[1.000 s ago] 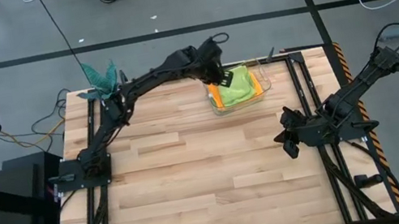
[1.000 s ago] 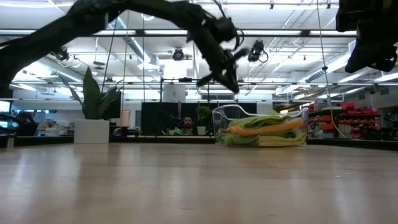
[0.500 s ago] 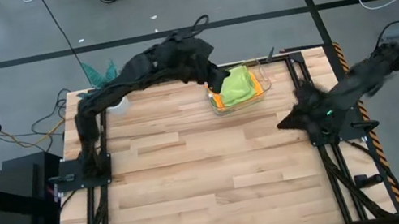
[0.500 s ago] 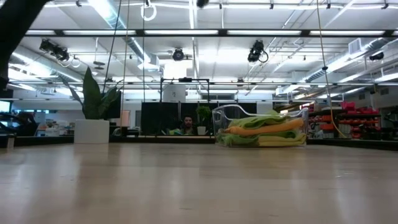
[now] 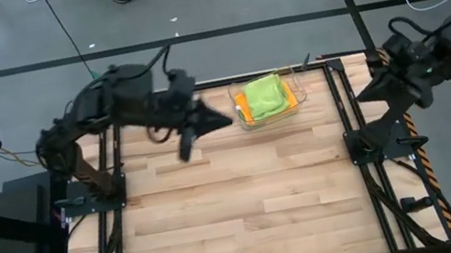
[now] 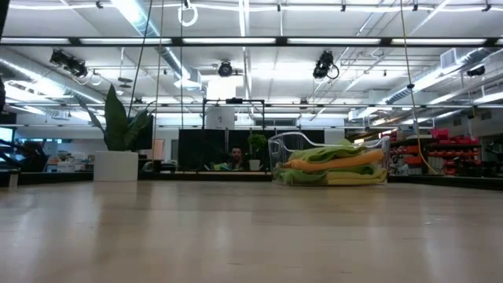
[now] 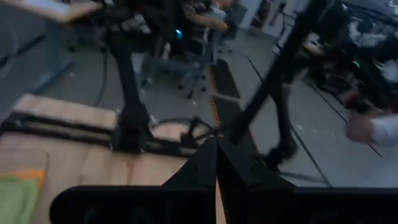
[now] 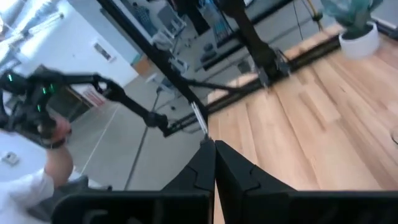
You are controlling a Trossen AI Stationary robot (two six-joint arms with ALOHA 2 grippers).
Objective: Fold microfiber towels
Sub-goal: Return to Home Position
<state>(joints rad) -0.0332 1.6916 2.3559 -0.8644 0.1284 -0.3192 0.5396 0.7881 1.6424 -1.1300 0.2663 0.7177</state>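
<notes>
You see the microfiber towels [image 5: 265,94] stacked inside a clear bin [image 6: 281,151] on the far side of the wooden table [image 5: 240,208], right of centre. A lime green towel [image 6: 334,149] lies on top, and an orange towel [image 5: 242,105] shows beneath it. From table level, a yellow towel [image 6: 354,178] shows at the bottom of the pile. The left gripper [image 7: 216,152] hangs over the table just left of the bin, apart from it, its fingers pressed together on nothing. The right gripper [image 8: 213,152] is raised by the table's right edge, well apart from the bin, likewise clenched and empty. A plant [image 6: 118,126] in a white pot [image 6: 116,166] stands at the far side, left of the bin.
</notes>
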